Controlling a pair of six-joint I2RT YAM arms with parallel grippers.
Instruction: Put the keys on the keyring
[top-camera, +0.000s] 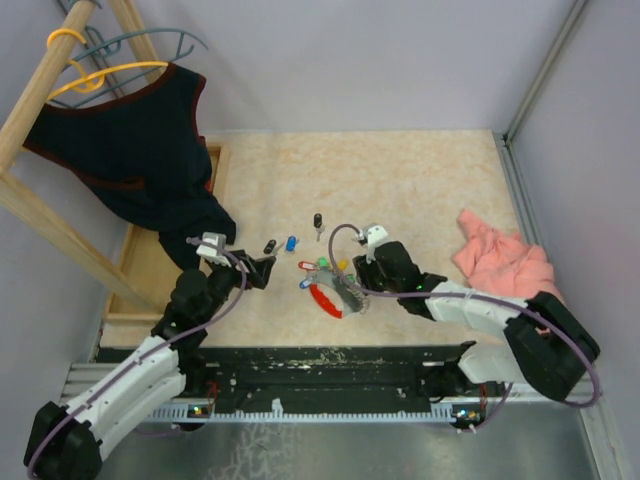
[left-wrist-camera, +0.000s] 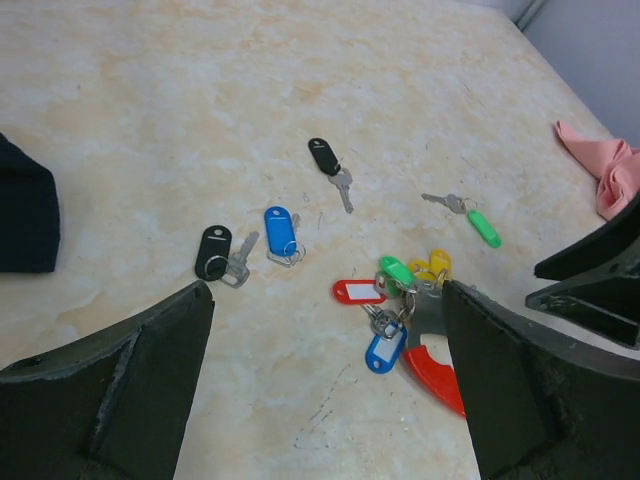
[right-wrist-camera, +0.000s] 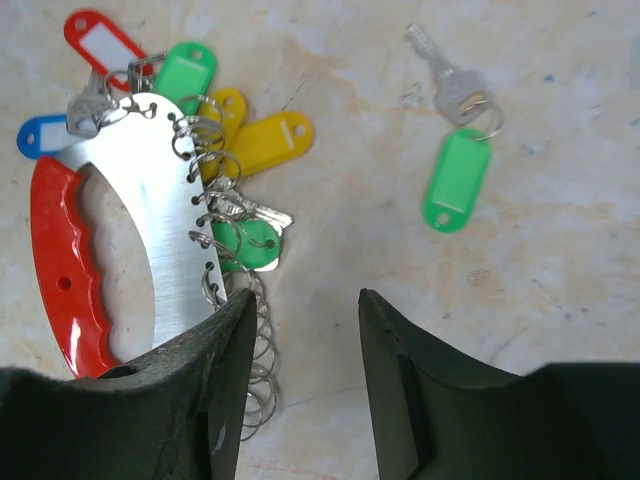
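Keyring (right-wrist-camera: 150, 215) wire loops plain only from right wrist; left tool (left-wrist-camera: 325, 290) and right tool (right-wrist-camera: 305, 300) both agape, empty.

Scattered keys (left-wrist-camera: 283, 232) and the keyring (right-wrist-camera: 62, 270) clutter the table (top-camera: 400, 180) middle; bare surface lies open beyond them.

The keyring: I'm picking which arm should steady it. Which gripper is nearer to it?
Right. The right gripper is at the ringed edge of the keyring, jaws apart and holding nothing. The left gripper stands apart from it, off to its left.
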